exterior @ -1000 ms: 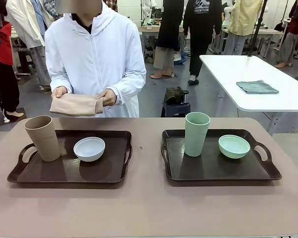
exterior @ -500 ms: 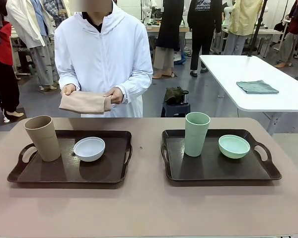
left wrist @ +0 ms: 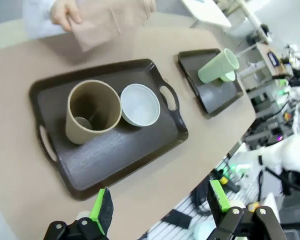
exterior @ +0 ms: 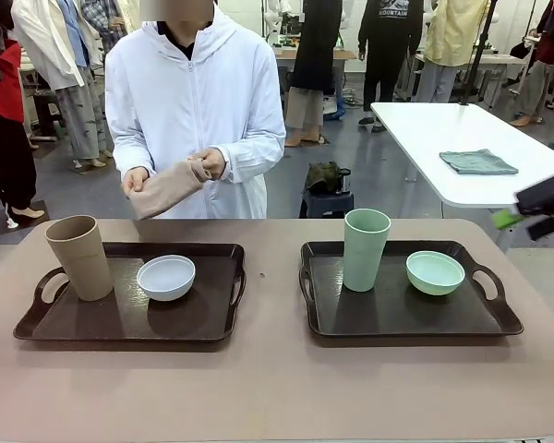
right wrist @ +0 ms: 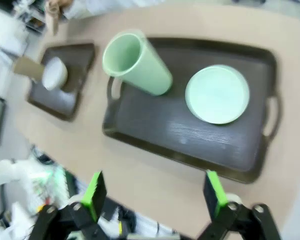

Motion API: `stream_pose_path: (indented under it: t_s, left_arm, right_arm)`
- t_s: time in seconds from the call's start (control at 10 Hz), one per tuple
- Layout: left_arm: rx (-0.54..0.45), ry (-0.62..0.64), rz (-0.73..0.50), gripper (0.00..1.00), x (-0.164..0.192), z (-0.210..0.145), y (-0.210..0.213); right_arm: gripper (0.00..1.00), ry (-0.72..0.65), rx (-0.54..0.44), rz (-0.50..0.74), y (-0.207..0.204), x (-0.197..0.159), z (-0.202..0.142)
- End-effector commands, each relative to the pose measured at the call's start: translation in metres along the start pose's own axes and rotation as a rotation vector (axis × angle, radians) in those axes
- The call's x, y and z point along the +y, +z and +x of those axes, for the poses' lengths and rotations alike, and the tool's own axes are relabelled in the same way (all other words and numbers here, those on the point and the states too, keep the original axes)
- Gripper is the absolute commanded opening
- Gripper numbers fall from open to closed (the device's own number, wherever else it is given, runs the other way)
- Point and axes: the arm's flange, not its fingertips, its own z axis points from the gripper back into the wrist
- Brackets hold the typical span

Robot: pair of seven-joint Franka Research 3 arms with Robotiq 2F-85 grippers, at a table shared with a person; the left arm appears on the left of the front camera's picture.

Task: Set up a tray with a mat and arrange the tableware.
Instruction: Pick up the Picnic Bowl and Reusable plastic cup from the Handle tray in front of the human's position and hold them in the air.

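Observation:
Two dark trays lie side by side on the tan table. The left tray (exterior: 129, 318) (left wrist: 120, 152) carries a tan cup (exterior: 79, 257) (left wrist: 92, 111) and a white bowl (exterior: 166, 277) (left wrist: 140, 104). On the right tray (exterior: 397, 318) (right wrist: 160, 132) stand a pale green cup (exterior: 365, 249) (right wrist: 137, 62) and a pale green bowl (exterior: 435, 272) (right wrist: 217, 94). Across the table, a person grips a folded tan mat (exterior: 166, 187) (left wrist: 107, 20) in both hands. My left gripper (left wrist: 160, 200) hovers open and high, outside the front view. My right gripper (right wrist: 154, 190) (exterior: 522, 214) is open and high over the right tray's side.
Behind, to the right, a white table (exterior: 425, 125) holds a grey-green cloth (exterior: 478, 161). A black stool with a bag (exterior: 328, 180) stands past the far edge. The table's front strip (exterior: 277, 388) is bare.
The person has lifted the mat and tilted it, one hand pulling a corner up. My right gripper has come into the front view at the right edge.

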Motion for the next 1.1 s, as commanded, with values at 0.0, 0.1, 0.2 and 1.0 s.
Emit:
stream_pose_path:
  t_s: [0.0,0.1,0.2,1.0]
  left_arm:
    - [0.023,-0.222,0.054,1.0,0.006,0.012,-0.003]
    - [0.028,-0.306,0.086,1.0,0.008,0.02,-0.004]
    - [0.042,-0.391,0.137,1.0,0.011,0.025,-0.005]
    - [0.129,-0.57,0.171,1.0,0.022,0.038,-0.022]
  right_arm:
    - [1.0,-0.005,0.07,-0.093,-0.031,0.066,0.027]
    - [1.0,-0.026,0.087,-0.114,-0.046,0.102,0.04]
    - [1.0,-0.041,0.091,-0.138,-0.062,0.134,0.05]
    - [1.0,-0.139,0.115,-0.188,-0.14,0.238,0.09]
